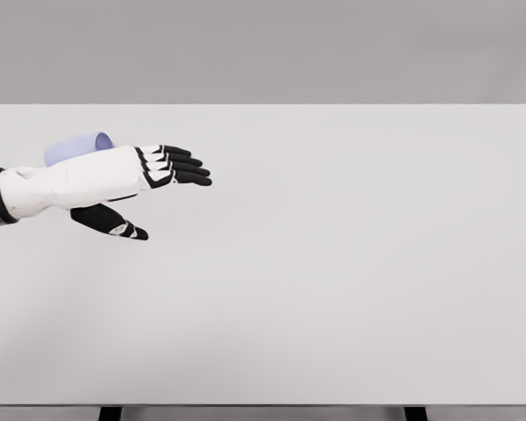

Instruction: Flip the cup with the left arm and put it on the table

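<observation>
**Left hand beside a lavender cup, fingers extended**

A pale lavender cup lies near the left edge of the white worktop, toward the far side. It looks to be on its side, its rounded rim pointing right, though the forearm hides most of it. The left hand sits just in front of it — black-tipped fingers straight and together, thumb spread low, gripping nothing. To do this step well, the hand probably needs to wrap the cup's curved wall squarely before turning it upright. The cup appears smooth and cylindrical; the worktop is matte, flat and plain. The right arm is out of view.
</observation>
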`<state>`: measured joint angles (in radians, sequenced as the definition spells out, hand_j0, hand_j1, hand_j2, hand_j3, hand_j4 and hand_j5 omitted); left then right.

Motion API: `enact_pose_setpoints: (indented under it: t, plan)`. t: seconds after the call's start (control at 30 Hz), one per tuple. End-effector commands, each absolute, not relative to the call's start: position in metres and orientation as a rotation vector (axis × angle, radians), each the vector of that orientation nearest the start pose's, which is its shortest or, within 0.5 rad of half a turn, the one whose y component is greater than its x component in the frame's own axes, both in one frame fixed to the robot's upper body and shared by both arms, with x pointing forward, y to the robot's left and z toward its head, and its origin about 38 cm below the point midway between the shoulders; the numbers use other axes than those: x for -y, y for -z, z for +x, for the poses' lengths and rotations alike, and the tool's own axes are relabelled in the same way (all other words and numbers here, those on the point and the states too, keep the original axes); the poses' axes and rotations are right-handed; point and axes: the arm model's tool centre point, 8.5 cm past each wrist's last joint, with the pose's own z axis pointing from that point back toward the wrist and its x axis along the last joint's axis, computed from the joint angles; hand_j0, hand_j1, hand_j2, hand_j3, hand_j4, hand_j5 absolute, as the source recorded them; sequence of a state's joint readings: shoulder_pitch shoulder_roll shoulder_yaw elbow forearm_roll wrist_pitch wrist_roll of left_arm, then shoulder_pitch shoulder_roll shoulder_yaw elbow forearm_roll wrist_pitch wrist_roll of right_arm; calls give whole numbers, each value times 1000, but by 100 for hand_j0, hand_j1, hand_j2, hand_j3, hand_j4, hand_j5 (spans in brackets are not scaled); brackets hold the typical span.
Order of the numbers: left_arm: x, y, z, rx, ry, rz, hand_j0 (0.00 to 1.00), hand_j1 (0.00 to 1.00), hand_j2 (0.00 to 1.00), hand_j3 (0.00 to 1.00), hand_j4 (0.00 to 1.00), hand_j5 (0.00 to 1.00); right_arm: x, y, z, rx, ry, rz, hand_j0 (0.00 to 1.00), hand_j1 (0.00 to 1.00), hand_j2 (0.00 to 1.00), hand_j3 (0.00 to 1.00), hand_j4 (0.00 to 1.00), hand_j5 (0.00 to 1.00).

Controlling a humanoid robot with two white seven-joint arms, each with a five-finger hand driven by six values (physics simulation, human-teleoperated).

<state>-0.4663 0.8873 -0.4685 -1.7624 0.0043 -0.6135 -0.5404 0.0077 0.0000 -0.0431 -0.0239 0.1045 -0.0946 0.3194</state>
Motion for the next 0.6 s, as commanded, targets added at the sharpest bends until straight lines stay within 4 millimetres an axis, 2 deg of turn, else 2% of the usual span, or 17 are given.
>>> enact_pose_setpoints:
  t: [0.0,0.2,0.23,0.27,0.33,0.37,0.4,0.43,0.47,0.5,0.57]
  plan:
    - [-267,-266,367,-2513,-2618,-51,100,100,100,100,100,100,244,260,11,96,-81,234,100,100,100,100,100,100]
    - [-279,-273,372,-2502,-2643,-122,100,100,100,100,100,100,245,260,10,93,-82,230,100,100,100,100,100,100]
    - [-284,-282,373,-2488,-2643,-164,100,100,100,100,100,100,245,260,10,93,-82,230,100,100,100,100,100,100]
    - [-299,-296,377,-2494,-2638,-265,100,100,100,100,100,100,245,260,10,93,-82,230,100,100,100,100,100,100]
    - [-330,-307,386,-2522,-2674,-394,100,100,100,100,100,100,245,260,10,93,-82,230,100,100,100,100,100,100]
    - [-365,-324,389,-2465,-2766,-558,100,100,100,100,100,100,245,260,10,93,-82,230,100,100,100,100,100,100]
    - [-378,-338,383,-2492,-2759,-577,100,100,100,100,100,100,245,260,10,93,-82,230,100,100,100,100,100,100]
    - [-401,-343,370,-2513,-2851,-564,100,100,100,100,100,100,245,260,10,93,-82,230,100,100,100,100,100,100]
    - [-417,-353,367,-2549,-2869,-687,100,100,100,100,100,100,245,260,10,93,-82,230,100,100,100,100,100,100]
    - [-432,-369,362,-2586,-2799,-840,100,100,100,100,100,100,245,260,10,93,-82,230,100,100,100,100,100,100]
    - [-432,-374,358,-2599,-2741,-841,100,100,100,100,100,100,245,260,10,93,-82,230,100,100,100,100,100,100]
